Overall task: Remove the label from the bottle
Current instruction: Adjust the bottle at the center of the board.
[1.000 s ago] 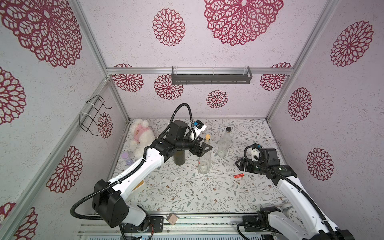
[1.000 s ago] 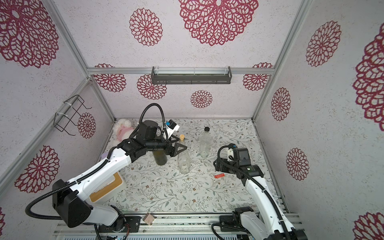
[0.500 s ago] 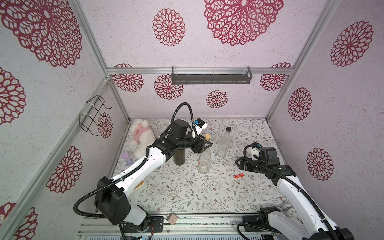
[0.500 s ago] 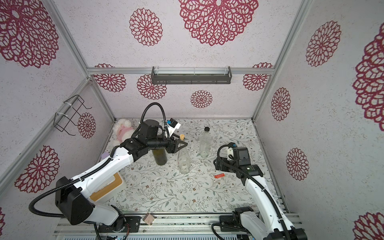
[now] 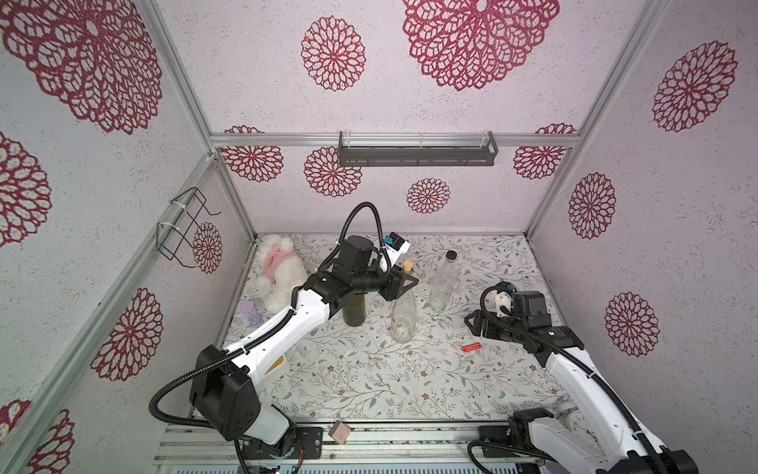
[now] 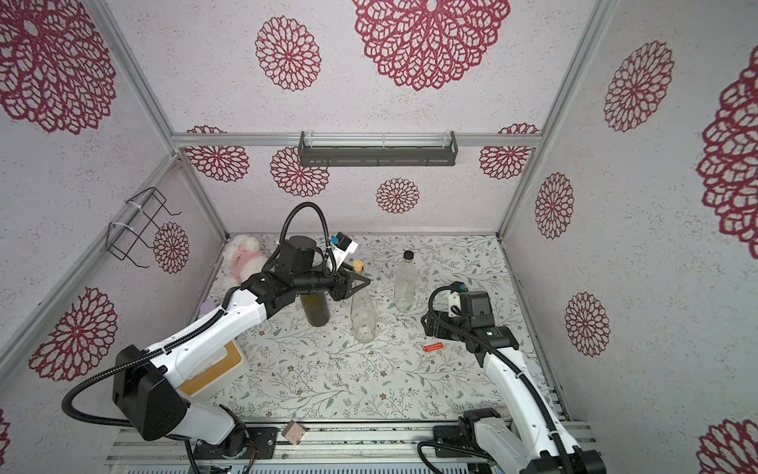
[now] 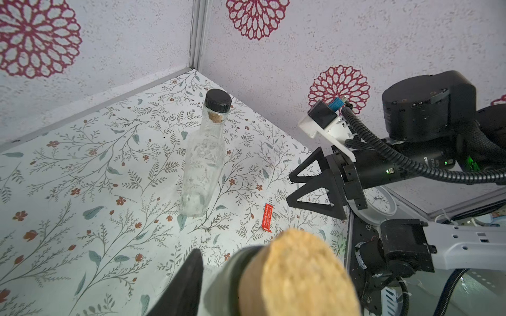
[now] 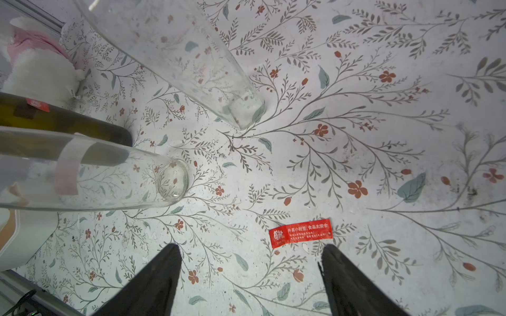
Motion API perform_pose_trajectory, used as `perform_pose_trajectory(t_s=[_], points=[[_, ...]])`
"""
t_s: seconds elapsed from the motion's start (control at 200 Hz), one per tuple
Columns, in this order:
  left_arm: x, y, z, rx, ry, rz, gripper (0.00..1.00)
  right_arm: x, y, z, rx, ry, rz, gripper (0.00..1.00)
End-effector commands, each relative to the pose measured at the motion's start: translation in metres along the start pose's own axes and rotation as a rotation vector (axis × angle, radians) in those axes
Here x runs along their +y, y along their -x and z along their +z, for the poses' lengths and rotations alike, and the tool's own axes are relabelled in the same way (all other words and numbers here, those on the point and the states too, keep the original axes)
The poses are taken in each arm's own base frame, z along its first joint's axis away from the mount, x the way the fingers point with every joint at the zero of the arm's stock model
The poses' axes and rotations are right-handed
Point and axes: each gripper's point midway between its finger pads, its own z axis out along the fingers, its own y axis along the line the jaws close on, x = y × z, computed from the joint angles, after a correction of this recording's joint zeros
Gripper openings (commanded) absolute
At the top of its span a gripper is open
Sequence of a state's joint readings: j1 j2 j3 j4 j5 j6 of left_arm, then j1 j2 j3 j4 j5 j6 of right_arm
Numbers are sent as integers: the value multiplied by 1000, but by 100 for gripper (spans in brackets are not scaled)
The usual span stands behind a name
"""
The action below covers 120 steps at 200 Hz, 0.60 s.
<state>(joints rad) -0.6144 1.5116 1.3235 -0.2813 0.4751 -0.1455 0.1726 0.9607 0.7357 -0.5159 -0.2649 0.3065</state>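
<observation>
A clear corked bottle point(image 5: 402, 322) stands mid-floor, with a pale strip label point(image 8: 67, 169) on its side. My left gripper point(image 5: 410, 283) is closing on its neck, just under the cork point(image 7: 298, 273). One finger point(image 7: 191, 273) is beside the glass; the other is hidden behind the cork. A dark green bottle point(image 5: 355, 310) with a small red label point(image 8: 38, 104) stands close behind. A loose red label point(image 8: 301, 232) lies flat on the floor. My right gripper point(image 8: 249, 247) hovers open just beside it, holding nothing.
A black-capped clear bottle point(image 5: 442, 283) stands to the right of the corked one. A plush toy point(image 5: 279, 271) lies at the back left and a white box point(image 6: 213, 369) sits under my left arm. A clock point(image 7: 379, 201) lies near the right arm's base.
My left gripper's jaws are coming together around the corked bottle's neck, from wide open a second ago. The right arm and the red label on the floor have not moved.
</observation>
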Motion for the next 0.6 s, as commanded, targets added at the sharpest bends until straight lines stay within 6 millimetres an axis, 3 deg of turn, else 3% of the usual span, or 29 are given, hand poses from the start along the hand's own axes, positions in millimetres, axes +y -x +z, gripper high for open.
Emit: perform_pose_trajectory(t_s=[0.0,0.33,0.596], points=[[5,2,3,-1,62,24,38,-1,5,-3,-30,-2,-22,83],[8,17,-8,-45,206,18,22,6,17,-4,-49,16,-62,83],[-2,38,-29,-93,433,37,21,19,34,-6,-65,62,-112,83]])
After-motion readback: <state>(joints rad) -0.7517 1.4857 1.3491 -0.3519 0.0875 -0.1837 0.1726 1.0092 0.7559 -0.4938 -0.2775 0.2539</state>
